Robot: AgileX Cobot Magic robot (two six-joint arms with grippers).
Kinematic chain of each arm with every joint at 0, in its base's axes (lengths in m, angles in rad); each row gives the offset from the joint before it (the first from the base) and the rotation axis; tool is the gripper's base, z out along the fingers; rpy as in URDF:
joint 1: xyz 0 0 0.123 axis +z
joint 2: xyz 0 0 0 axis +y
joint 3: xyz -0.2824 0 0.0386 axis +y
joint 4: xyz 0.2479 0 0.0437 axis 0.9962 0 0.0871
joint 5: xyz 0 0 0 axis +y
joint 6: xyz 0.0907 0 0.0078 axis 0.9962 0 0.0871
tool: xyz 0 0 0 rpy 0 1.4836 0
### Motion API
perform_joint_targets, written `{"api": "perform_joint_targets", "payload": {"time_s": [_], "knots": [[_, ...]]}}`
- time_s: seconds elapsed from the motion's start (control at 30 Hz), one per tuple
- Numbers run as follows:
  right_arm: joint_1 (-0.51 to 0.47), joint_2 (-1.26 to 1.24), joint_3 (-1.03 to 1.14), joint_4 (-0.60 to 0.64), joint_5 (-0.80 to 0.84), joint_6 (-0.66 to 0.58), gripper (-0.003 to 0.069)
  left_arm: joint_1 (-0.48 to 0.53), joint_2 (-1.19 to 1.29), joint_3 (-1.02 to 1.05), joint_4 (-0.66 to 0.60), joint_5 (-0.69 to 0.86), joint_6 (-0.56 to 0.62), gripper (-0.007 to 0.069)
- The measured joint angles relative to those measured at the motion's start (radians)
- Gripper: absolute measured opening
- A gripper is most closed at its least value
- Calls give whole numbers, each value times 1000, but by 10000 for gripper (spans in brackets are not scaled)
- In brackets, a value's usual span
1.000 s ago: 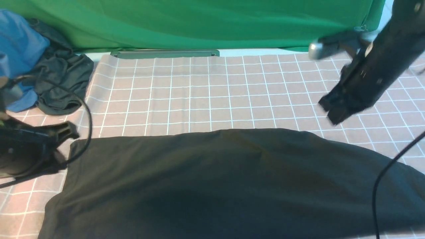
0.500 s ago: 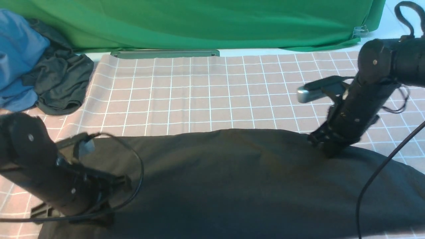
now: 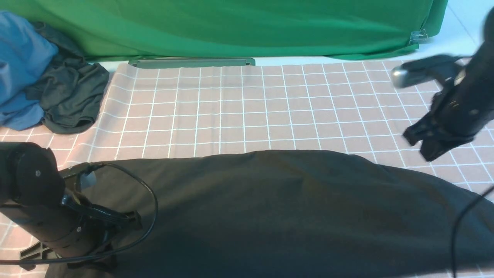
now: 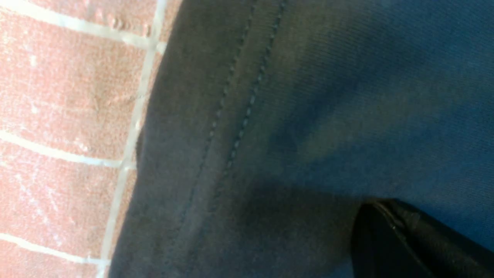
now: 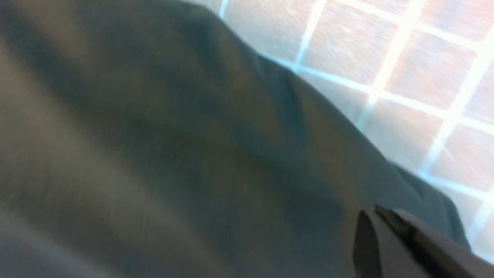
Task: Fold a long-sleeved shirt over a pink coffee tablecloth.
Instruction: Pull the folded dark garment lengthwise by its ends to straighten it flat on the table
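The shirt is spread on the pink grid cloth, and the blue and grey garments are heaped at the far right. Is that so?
Not quite. The shirt does lie on the pink grid cloth, but the blue garment and grey garment are heaped at the far left, not the far right. The front view shows this.

Ahead of me a green cloth (image 3: pixel 231 27) is hanging; at my left a dark grey garment (image 3: pixel 73 96) is lying against a blue garment (image 3: pixel 19 58).

The right tool (image 3: pixel 426 150) has lifted off the shirt (image 3: pixel 270 208), swinging rightward.
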Motion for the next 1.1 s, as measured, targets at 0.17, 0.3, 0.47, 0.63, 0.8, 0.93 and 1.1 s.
{"api": "perform_joint_targets", "payload": {"time_s": [0.17, 0.3, 0.47, 0.63, 0.8, 0.93, 1.1], "knots": [[-45, -124, 118, 1, -17, 0, 104, 0, 0, 0, 0, 23, -3, 13], [-122, -135, 234, 0, -46, 0, 256, 0, -7, 0, 1, 34, 16, 13], [-237, -134, 396, -4, -172, 20, 510, 0, -109, 0, -6, 66, 82, 13], [-280, -125, 434, -4, -295, 45, 668, 0, -251, 0, -50, 104, 112, 13], [-282, -54, 434, -1, -332, 67, 674, 0, -389, 0, -67, 137, 116, 13], [-282, 12, 434, 0, -324, 67, 617, 0, -477, 0, -65, 148, 117, 13], [-287, 27, 427, -19, -313, 42, 326, 0, -556, 0, -62, 153, 124, 13]]}}
